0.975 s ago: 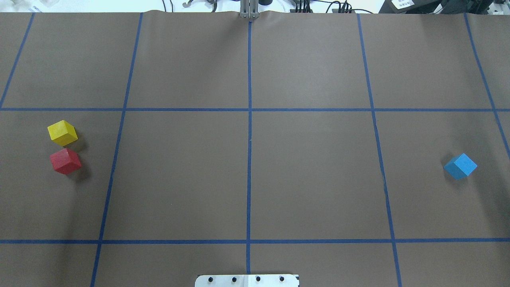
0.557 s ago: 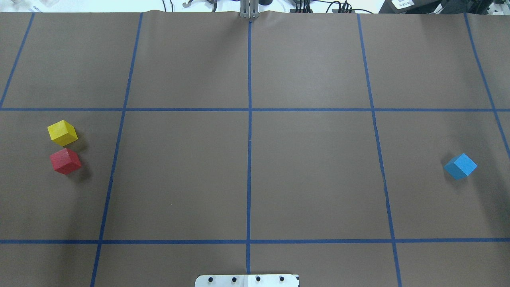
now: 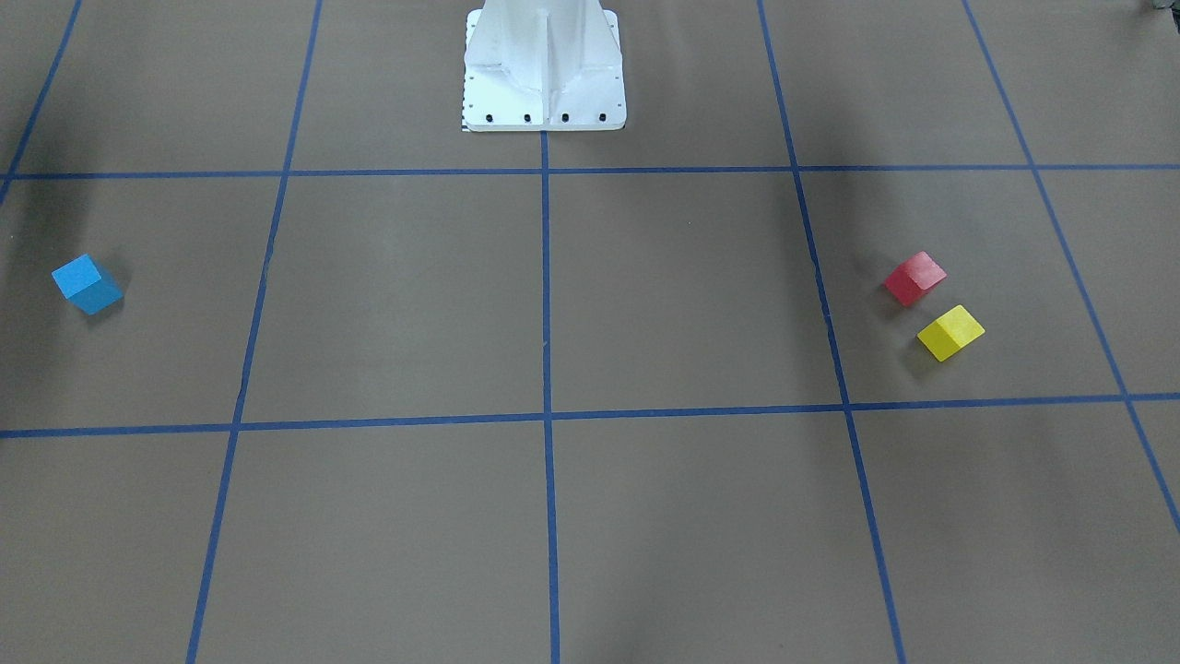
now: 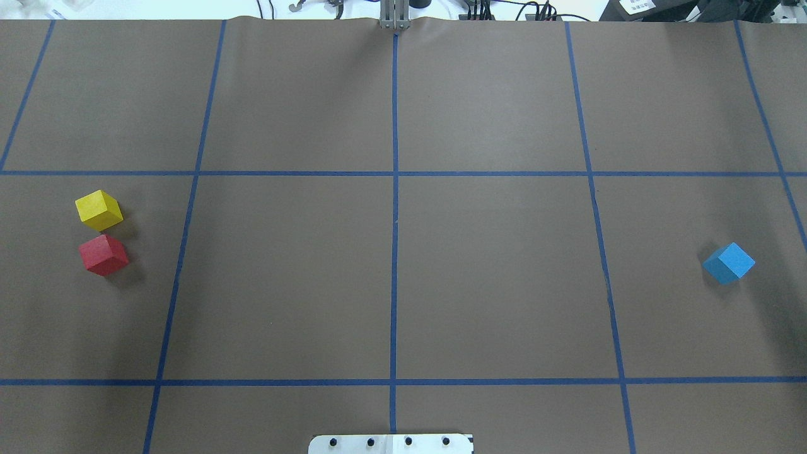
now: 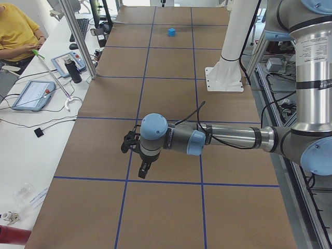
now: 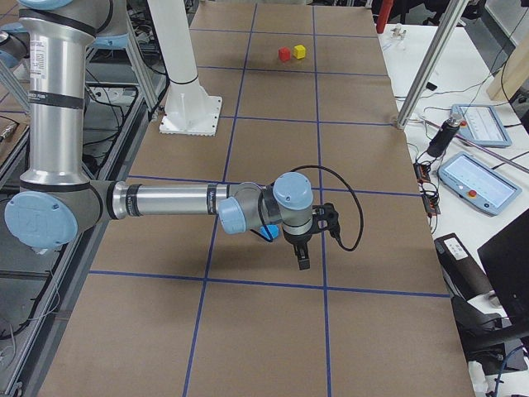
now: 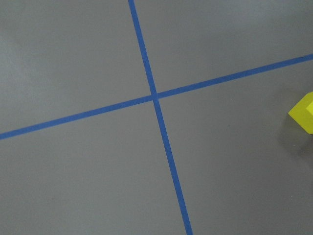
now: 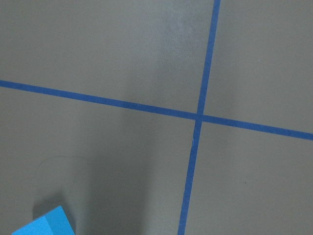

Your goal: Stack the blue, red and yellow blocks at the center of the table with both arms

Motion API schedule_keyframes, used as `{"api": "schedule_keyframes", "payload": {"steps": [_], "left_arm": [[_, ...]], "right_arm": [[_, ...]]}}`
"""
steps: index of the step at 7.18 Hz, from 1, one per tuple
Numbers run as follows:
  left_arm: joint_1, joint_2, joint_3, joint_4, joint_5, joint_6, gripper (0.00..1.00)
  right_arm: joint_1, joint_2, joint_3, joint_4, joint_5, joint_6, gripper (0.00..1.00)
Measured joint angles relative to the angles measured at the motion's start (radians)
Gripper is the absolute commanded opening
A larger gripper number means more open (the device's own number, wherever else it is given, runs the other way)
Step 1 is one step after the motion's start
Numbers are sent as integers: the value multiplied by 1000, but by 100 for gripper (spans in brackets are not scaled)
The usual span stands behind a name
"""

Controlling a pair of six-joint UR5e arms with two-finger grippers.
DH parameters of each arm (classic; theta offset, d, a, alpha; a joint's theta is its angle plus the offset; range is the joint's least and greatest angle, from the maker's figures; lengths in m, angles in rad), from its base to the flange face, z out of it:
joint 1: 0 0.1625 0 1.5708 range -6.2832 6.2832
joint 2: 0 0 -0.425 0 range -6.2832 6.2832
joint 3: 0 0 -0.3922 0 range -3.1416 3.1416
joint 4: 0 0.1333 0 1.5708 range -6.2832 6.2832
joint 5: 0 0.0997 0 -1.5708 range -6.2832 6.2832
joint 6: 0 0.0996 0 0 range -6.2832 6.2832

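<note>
Front view: a matte brown bench (image 3: 645, 304) gridded in blue tape (image 3: 546, 277) carries a sky-blue cube (image 3: 87, 284) at one end, a red cube (image 3: 914, 278) just beside a yellow cube (image 3: 950, 333) at the other. Side views: white desks (image 5: 36, 150) alongside; left tool (image 5: 141, 170) and right tool (image 6: 302, 258) hang above the bench, apart.

Two blocks (image 4: 99, 210) left, third block (image 4: 729, 263) right
</note>
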Motion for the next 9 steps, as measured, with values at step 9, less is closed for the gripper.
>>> {"api": "schedule_keyframes", "payload": {"steps": [9], "left_arm": [[0, -97, -2, -36, 11, -2, 100]], "right_arm": [[-368, -96, 3, 436, 33, 142, 100]]}}
